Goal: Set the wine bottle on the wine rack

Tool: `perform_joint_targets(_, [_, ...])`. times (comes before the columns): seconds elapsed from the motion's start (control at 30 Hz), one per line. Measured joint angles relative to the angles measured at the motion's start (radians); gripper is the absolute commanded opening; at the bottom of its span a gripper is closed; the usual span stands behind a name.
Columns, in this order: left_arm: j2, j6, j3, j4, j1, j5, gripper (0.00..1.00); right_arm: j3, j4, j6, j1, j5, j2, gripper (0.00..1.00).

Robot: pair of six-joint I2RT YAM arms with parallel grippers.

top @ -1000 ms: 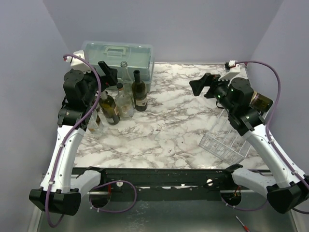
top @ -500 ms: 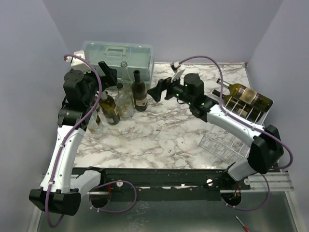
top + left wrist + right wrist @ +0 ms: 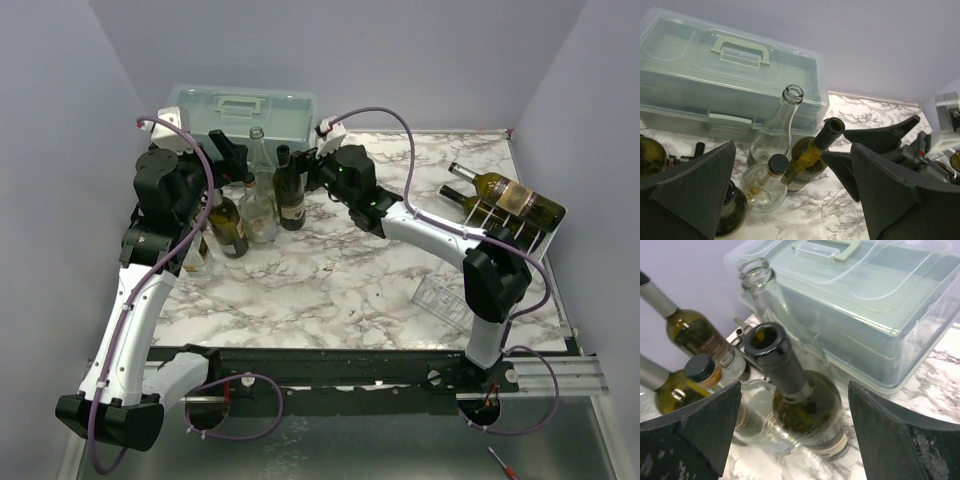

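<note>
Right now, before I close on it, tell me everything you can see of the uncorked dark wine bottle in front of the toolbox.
The dark wine bottle is olive-green glass with a black foil-wrapped neck, an open mouth with no cork, and a pale label low on its body. It stands upright on the marble table, just in front of the translucent toolbox, with a clear glass bottle close beside it. The right tool straddles its neck, jaws open, no contact visible.
</note>
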Motion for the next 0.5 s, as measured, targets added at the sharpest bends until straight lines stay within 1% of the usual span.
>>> perform_joint_targets(0.07, [-0.004,0.003,0.000,0.000,-0.009,-0.004,0.99,0.030,0.003,-0.006,0.000,0.020,0.029,0.85])
perform_joint_targets(0.2, [-0.008,0.004,0.000,0.000,-0.025,-0.008,0.99,0.097,0.005,-0.027,0.003,0.051,0.083,0.82])
perform_joint_targets(0.37, [-0.010,0.007,0.000,0.000,-0.040,-0.021,0.99,0.121,0.017,-0.056,0.021,0.097,0.120,0.78])
perform_joint_targets(0.5, [-0.015,0.008,0.000,-0.001,-0.051,-0.027,0.99,0.155,0.019,-0.080,0.039,0.142,0.162,0.71])
